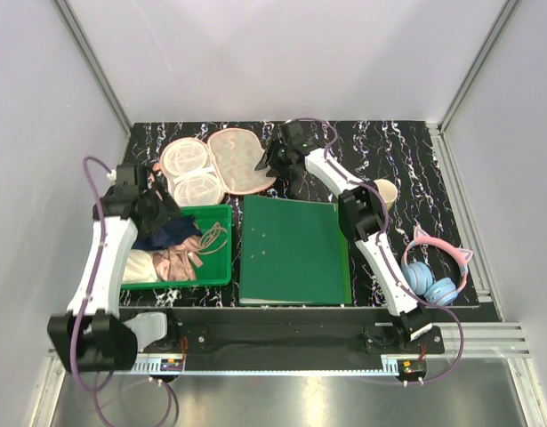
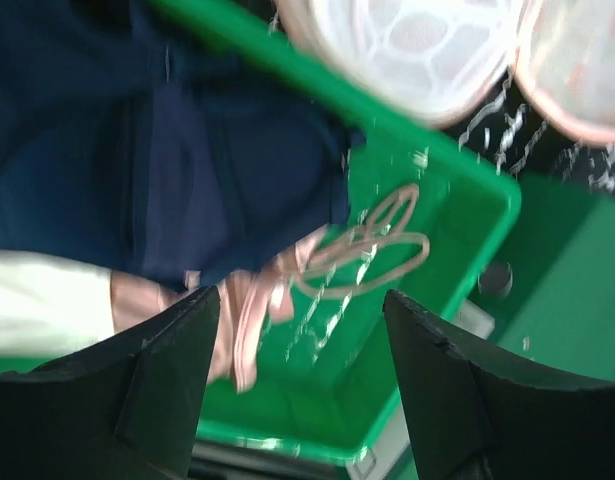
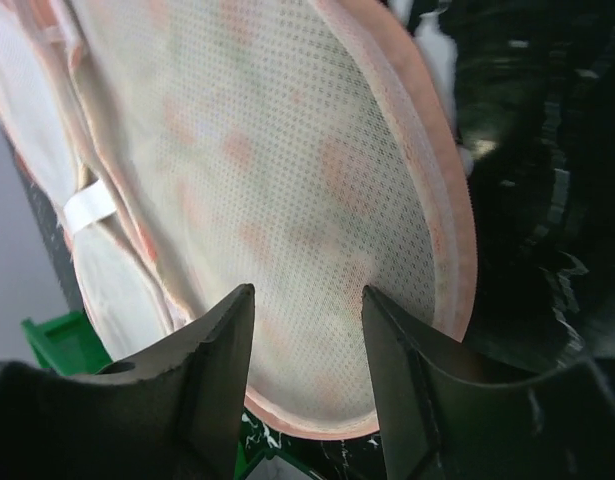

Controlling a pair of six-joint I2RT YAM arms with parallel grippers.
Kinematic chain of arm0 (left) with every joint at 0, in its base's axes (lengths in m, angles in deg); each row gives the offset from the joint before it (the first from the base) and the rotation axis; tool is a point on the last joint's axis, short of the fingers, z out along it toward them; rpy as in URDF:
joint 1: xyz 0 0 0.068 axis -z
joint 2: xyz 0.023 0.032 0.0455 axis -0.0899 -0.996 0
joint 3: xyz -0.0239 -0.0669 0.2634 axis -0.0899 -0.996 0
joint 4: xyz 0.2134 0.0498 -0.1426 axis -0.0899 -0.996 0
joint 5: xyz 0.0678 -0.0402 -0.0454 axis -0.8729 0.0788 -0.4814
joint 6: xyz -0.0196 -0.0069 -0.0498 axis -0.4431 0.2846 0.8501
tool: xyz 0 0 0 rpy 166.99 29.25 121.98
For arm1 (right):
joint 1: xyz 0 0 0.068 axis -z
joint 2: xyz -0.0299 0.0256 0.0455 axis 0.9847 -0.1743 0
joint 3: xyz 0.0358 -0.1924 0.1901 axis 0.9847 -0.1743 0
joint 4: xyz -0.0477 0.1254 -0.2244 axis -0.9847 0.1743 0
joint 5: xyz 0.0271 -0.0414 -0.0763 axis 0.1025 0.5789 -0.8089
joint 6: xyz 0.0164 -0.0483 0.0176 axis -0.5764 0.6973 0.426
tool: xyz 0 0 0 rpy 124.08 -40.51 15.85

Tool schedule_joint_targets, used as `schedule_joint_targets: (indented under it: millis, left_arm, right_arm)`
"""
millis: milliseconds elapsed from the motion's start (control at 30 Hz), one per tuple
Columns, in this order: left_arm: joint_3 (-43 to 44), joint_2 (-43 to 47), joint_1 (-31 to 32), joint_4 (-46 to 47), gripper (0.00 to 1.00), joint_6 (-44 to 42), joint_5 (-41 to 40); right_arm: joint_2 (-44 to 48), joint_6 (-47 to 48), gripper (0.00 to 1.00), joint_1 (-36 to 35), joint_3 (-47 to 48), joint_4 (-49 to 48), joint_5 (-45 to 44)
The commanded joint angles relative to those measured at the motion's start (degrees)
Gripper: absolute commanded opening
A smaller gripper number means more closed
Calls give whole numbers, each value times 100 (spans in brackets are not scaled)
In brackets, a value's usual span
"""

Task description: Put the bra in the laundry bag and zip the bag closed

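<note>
left gripper (image 2: 299, 310) gapes wide above the bra (image 2: 243, 322), right gripper (image 3: 307, 300) half-open over the laundry bag (image 3: 287, 150), both empty.

Items shown: two robot arms, left arm (image 1: 100, 258) and right arm (image 1: 380, 249); one green bin (image 1: 221, 267); one green binder (image 1: 295, 253); one laundry bag (image 1: 237, 160); one bra (image 1: 180, 258); one dark blue cloth (image 1: 171, 233); one white cloth (image 1: 135, 267); one beige cup (image 1: 386, 191); one pair of headphones (image 1: 433, 276).

In the green bin (image 1: 195, 283), a dark blue cloth (image 1: 171, 233) overlaps the bra (image 1: 177, 261) from the far side; the straps (image 1: 213, 238) lie uncovered near the bin's right wall. A green binder (image 1: 295, 253) lies just right of the bin.
</note>
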Motion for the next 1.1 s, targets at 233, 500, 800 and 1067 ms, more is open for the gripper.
schedule_joint_targets:
  millis: [233, 500, 800, 1067]
  left_arm:
    - [-126, 1099, 1, -918, 72, 295, -220]
    - [-223, 1046, 10, -839, 69, 171, 527]
    - [-320, 1099, 106, -689, 73, 339, 510]
    - [-128, 783, 765, -698, 68, 348, -174]
  right_arm:
    - [616, -220, 60, 140, -93, 784, -229]
    - [1775, 1220, 86, 149, -380, 996, -516]
    - [2295, 1758, 95, 219, -1452, 1066, -376]
    - [2181, 1881, 95, 219, -1621, 1101, -174]
